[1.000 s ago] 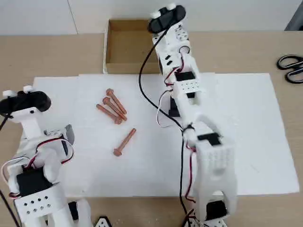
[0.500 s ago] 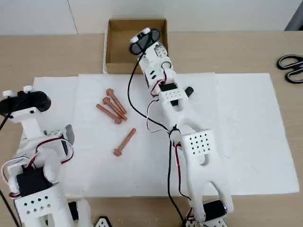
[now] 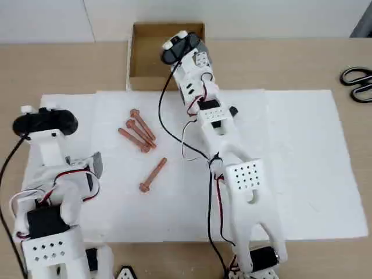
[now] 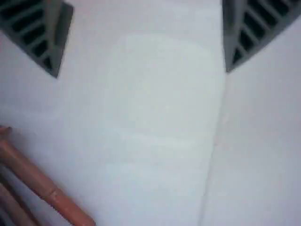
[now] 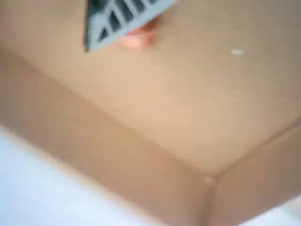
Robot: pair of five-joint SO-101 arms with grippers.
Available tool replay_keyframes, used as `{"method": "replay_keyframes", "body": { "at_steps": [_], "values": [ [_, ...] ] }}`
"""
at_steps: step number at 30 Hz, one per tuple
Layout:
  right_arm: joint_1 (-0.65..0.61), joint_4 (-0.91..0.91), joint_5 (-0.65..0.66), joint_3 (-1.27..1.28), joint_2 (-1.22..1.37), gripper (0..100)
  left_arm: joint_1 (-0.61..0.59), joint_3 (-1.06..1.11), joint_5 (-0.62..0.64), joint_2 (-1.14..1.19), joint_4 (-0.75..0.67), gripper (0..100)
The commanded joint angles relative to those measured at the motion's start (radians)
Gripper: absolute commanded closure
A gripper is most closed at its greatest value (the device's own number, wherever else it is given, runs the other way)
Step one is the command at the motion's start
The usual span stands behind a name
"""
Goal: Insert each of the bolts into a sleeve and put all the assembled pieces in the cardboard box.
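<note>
Seeing left gripper (image 4: 141,68) gaping empty above mat (image 4: 164,141); I can't tell right gripper's (image 5: 120,26) grip, over cardboard box (image 5: 155,155).

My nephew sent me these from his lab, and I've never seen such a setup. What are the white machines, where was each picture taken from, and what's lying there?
These are two small robot arms at a table. The wide picture looks down from above. The other two come from a camera on each arm's wrist.

The left gripper is open and hangs over a white sheet, near four copper-coloured bolts.

The right arm stretches to the cardboard box. The right gripper is above the box floor, with a blurred pinkish piece at it. I can't tell whether it grips that piece.

Scissors lie off the sheet.
</note>
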Motion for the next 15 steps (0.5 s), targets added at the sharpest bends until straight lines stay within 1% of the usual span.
{"method": "replay_keyframes", "body": {
  "at_steps": [1, 6, 15],
  "values": [
    [0.022, 0.082, 0.011, -0.055, -0.185, 78.2, 0.005, -0.008, -0.002, -0.015, -0.005, 79],
    [0.028, 0.294, 0.008, -0.055, -0.401, 78.2, 0.003, -0.008, -0.002, -0.015, -0.005, 79],
    [0.018, 0.794, 0.006, -0.055, -0.834, 78.3, 0.003, -0.008, -0.002, -0.015, 0.000, 79]
  ]
}}
